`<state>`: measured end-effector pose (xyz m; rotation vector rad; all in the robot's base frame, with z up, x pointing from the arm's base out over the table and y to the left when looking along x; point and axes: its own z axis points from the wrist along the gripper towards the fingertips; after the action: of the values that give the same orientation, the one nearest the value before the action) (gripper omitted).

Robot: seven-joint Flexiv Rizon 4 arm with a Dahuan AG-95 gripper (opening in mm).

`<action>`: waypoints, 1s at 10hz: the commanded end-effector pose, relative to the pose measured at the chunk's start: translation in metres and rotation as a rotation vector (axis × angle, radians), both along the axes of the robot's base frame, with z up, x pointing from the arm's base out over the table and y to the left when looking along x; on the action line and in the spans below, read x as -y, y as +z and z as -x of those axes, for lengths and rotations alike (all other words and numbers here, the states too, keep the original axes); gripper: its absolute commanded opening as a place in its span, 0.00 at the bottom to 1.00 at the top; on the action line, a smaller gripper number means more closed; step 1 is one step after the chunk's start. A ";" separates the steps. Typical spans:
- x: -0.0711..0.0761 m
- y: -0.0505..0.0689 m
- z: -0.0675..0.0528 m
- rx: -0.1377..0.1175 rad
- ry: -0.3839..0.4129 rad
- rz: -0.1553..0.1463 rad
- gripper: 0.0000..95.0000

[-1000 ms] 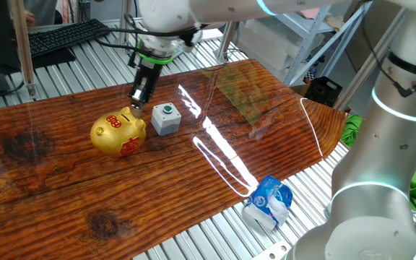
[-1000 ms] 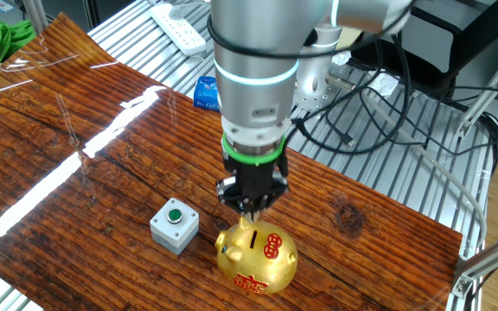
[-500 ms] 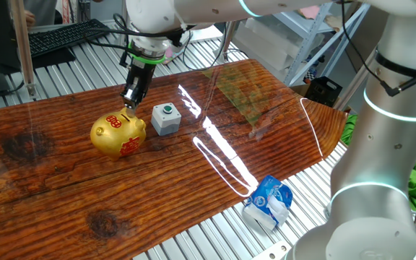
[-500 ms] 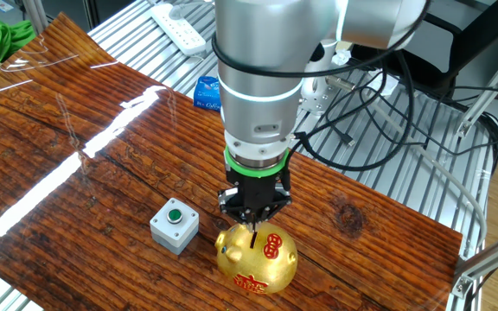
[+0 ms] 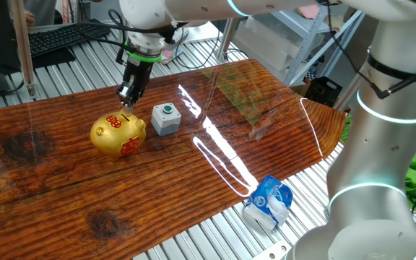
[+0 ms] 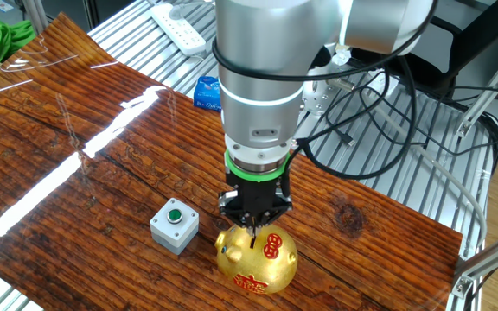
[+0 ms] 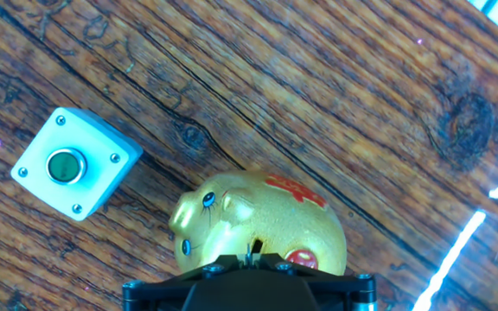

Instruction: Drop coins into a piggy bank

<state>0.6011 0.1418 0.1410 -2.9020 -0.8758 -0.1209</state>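
The shiny gold piggy bank point(image 5: 118, 133) point(image 6: 256, 257) point(image 7: 262, 220), with red markings on its side, stands on the wooden table. My gripper point(image 5: 126, 97) point(image 6: 253, 226) point(image 7: 249, 256) hangs just above the pig's back, over the top slot. Its jaws are shut on a thin coin point(image 7: 249, 250) held edge-on, which shows as a grey sliver between the fingertips pointing down at the dark slot. In the hand view the gripper body hides the rear of the pig.
A small grey box with a green button point(image 5: 165, 118) point(image 6: 174, 225) point(image 7: 74, 164) sits close beside the pig. A blue-and-white packet point(image 5: 268, 202) lies at the table's edge. A power strip point(image 6: 180, 26) and cables lie on the metal slats beyond.
The gripper has shifted slightly sideways over the pig's back, staying shut and at the same height.
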 end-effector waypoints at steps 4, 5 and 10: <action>-0.001 -0.001 -0.001 -0.008 -0.072 0.002 0.00; -0.002 -0.001 -0.001 -0.008 -0.082 0.001 0.00; -0.003 -0.003 -0.002 -0.006 -0.108 0.005 0.00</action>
<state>0.6020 0.1448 0.1382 -2.9542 -0.7195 -0.1203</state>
